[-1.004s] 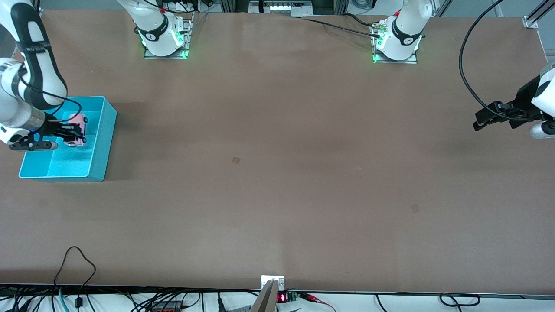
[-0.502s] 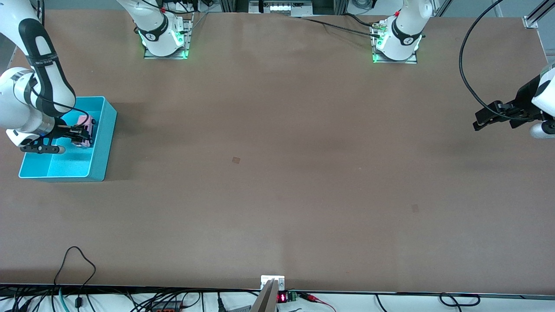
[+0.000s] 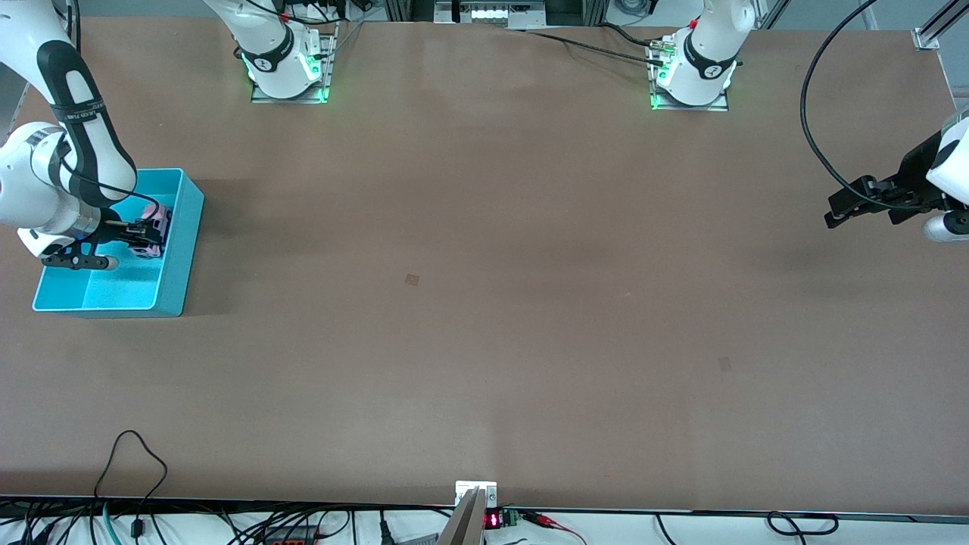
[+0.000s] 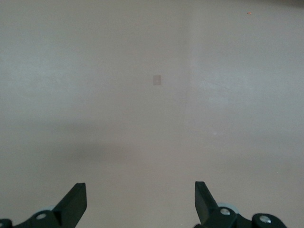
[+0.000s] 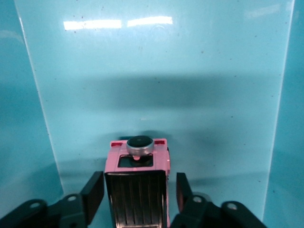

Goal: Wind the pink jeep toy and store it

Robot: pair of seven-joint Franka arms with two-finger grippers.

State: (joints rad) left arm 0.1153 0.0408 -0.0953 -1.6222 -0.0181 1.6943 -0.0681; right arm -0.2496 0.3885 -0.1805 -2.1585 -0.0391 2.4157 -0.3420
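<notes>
Lighting is even and overhead. The worktop point(image 3: 484, 303) shows soft, faint shadows. Two glare bars sit on the bin point(image 5: 142, 71) floor. The left wrist view appears pale and washed out.

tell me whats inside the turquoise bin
The pink jeep sits in the bin, between the right gripper's parted fingers. The arm hides part of the bin floor.

Bin walls point(image 3: 191, 227) around right gripper point(image 3: 148, 236)
</notes>
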